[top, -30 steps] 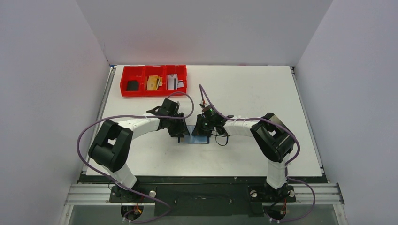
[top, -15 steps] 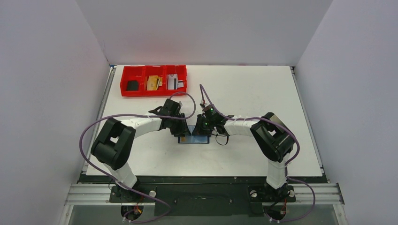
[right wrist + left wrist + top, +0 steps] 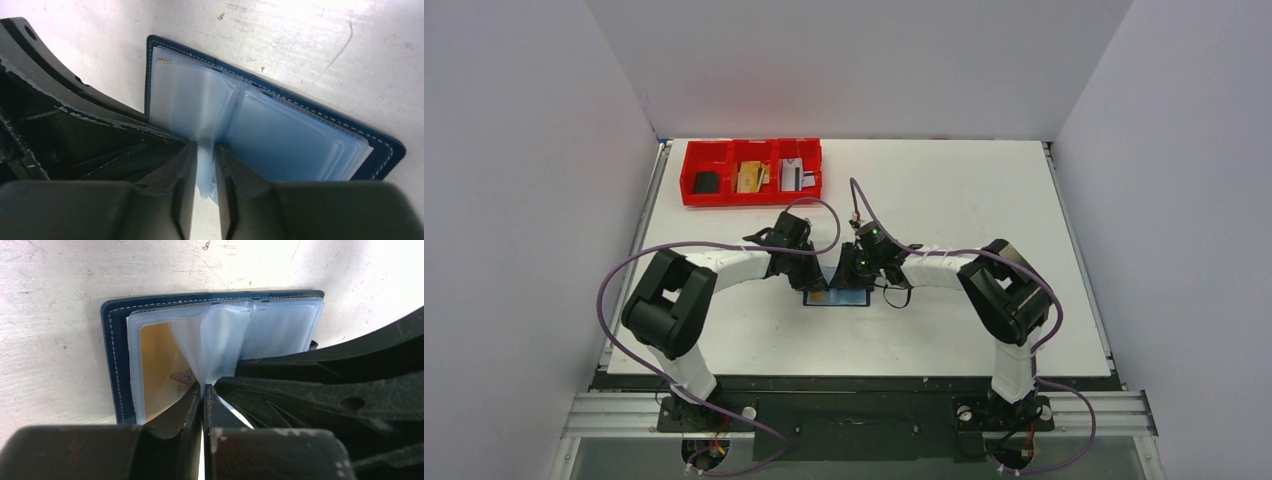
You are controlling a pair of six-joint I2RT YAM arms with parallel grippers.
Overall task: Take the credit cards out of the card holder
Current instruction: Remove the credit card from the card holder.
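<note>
Directly beneath left gripper point(image 3: 202, 386) and right gripper point(image 3: 205, 146): card holder point(image 3: 222, 332).

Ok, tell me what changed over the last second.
The left arm edged right, toward the card holder, and the left fingers closed on a clear sleeve. The right arm, card holder and red tray stayed put.

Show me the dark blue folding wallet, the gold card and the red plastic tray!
Dark navy-blue bifold wallet point(image 3: 116, 360): left wrist view, its stitched leather edge.
Tan-gold flat card point(image 3: 157, 367): left wrist view, its face under clear plastic.
Red three-compartment plastic tray point(image 3: 751, 197): top external view, its front wall.
</note>
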